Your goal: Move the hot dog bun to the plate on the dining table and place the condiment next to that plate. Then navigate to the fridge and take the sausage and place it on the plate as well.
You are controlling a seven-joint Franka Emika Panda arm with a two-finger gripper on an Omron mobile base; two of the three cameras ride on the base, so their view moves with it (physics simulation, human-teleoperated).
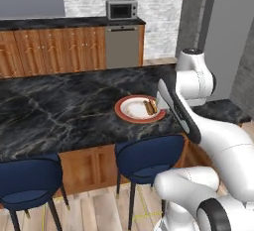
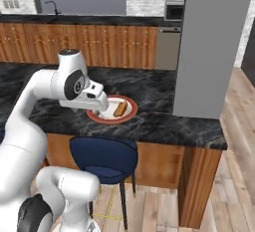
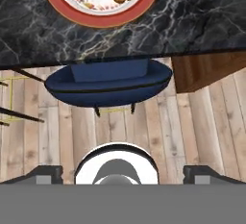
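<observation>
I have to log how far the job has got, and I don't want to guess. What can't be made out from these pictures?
- Plate: in the left base view the arm covers its right edge and part of the hot dog bun.
- Plate, hand view: the top edge cuts it off, and the bun too.
- Gripper: in the right base view the hand hides its fingertips.
- Pattern on the plate: too small to read in the base views.

hot dog bun (image 2: 120, 109) on plate (image 2: 130, 115), plate on dining table (image 2: 164, 124), stool (image 2: 102, 159) below

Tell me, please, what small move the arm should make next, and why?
Probably pull the arm back and go for the condiment: the hot dog bun already lies on the plate, the claw is open and empty, and nothing stands beside that plate yet.
</observation>
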